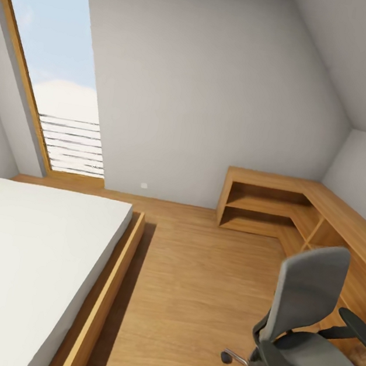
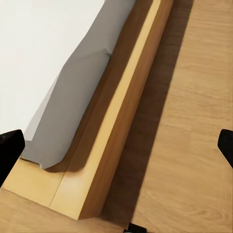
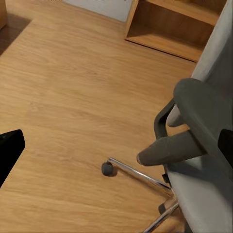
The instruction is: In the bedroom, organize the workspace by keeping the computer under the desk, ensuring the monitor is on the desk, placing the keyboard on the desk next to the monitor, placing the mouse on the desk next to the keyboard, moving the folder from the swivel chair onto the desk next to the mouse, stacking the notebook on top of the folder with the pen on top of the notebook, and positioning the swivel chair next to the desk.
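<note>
The swivel chair point(image 1: 303, 320), with grey seat and backrest and black armrests, stands at the lower right of the head view, and what shows of its seat is bare. In the right wrist view the swivel chair point(image 3: 204, 116) is close, with a chrome leg and castor point(image 3: 107, 168) on the wood floor. My right gripper point(image 3: 116, 148) is open, with dark fingertips point(image 3: 9, 150) at both frame edges. My left gripper point(image 2: 116, 145) is open too, above the bed's wooden frame point(image 2: 111, 126). The desk, computer, monitor, keyboard, mouse, folder, notebook and pen are out of view.
A white-sheeted bed point(image 1: 30, 253) takes up the left side. A low wooden shelf unit point(image 1: 274, 206) runs along the far right wall and corner. A wood-framed skylight point(image 1: 59, 69) is at the far left. Wood floor point(image 1: 191, 279) lies open between bed and chair.
</note>
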